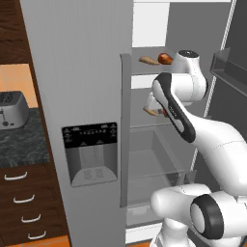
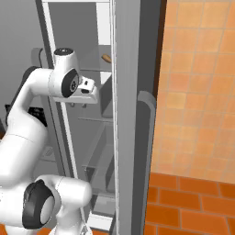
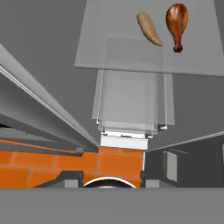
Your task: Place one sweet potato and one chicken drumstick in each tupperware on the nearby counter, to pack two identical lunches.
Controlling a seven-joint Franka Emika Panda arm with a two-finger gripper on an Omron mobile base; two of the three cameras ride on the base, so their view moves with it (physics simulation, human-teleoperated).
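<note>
The arm reaches into the open fridge [image 1: 91,96], whose grey left door with the dispenser panel [image 1: 89,153] fills the middle of the left base view. In that view the arm's upper joint sits at the upper right of the frame, in front of the fridge shelves. On the upper glass shelf [image 1: 144,67] a sweet potato [image 1: 149,60] lies just beside a chicken drumstick [image 1: 165,58], upper centre of the frame. A second tan piece of food [image 1: 150,111] peeks out lower down, just left of the arm; what it is cannot be told.

In the hand view a sweet potato and a drumstick lie side by side on a glass shelf at the upper right of the frame, the drumstick to the right with its thin bone end pointing down the frame. Orange brick floor [image 3: 118,164] shows at the bottom.

The end effector's tips are wide apart.

The kitchen counter [image 1: 24,140] sits at the left edge of the left base view, carrying a silver toaster [image 1: 13,108], above brown drawers [image 1: 24,202].
</note>
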